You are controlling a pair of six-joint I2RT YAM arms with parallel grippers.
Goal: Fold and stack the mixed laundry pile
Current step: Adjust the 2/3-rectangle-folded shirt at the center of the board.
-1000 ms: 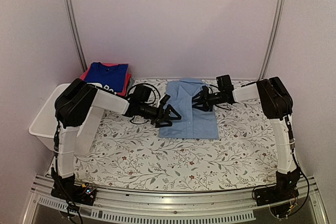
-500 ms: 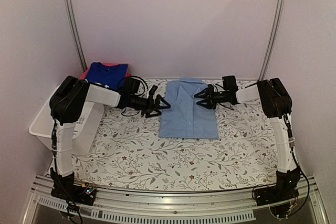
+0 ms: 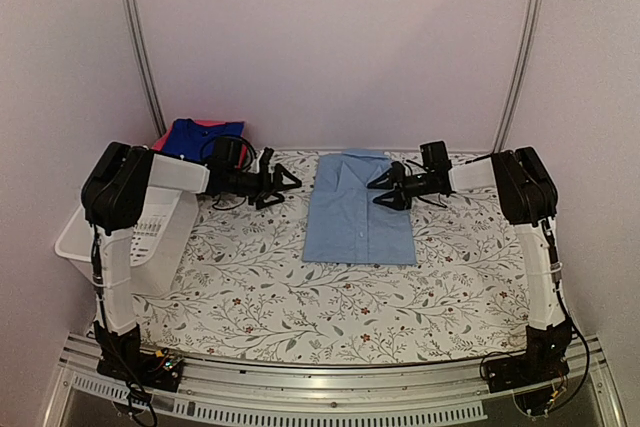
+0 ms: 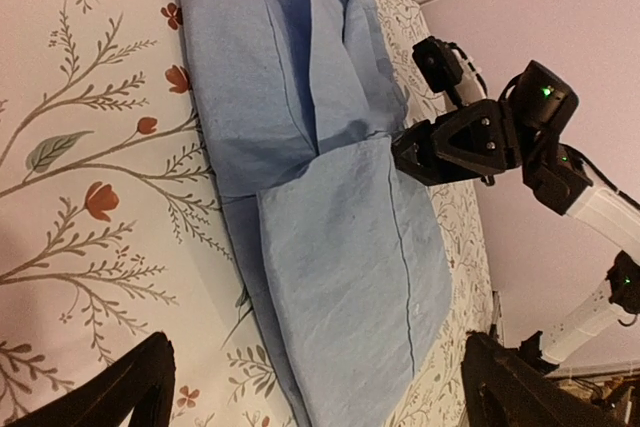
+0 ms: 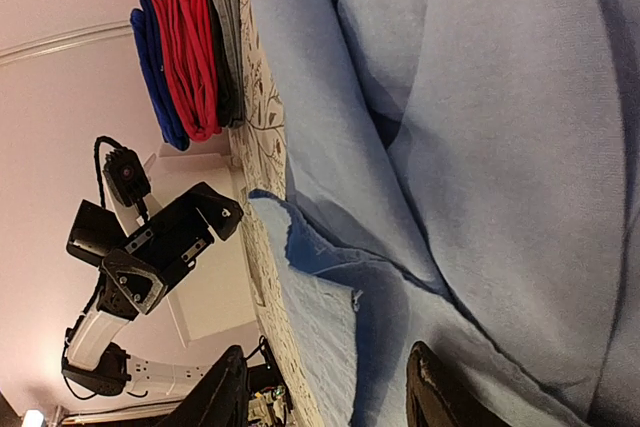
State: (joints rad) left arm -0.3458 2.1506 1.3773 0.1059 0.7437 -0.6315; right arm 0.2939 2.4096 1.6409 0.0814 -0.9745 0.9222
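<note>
A pale-blue button shirt lies folded into a rectangle in the middle of the flowered table, collar toward the back wall. My right gripper hovers over the shirt's right upper part, jaws apart and empty; below it the shirt shows a small turned-up fold. My left gripper is open, off the shirt's left edge and over bare tablecloth; its view shows the shirt ahead. At the back left sits a folded stack, blue with white print on top and pink-red beneath, also seen edge-on as a stack.
A white slotted basket hangs at the table's left edge beside the left arm. The flowered tablecloth spreads in front of the shirt. Metal frame posts rise at the back corners, and a wall lies close behind.
My left gripper has pulled back leftward from the shirt's left edge toward the stack. My right gripper's jaws have widened, and it has stayed over the shirt's right side.
</note>
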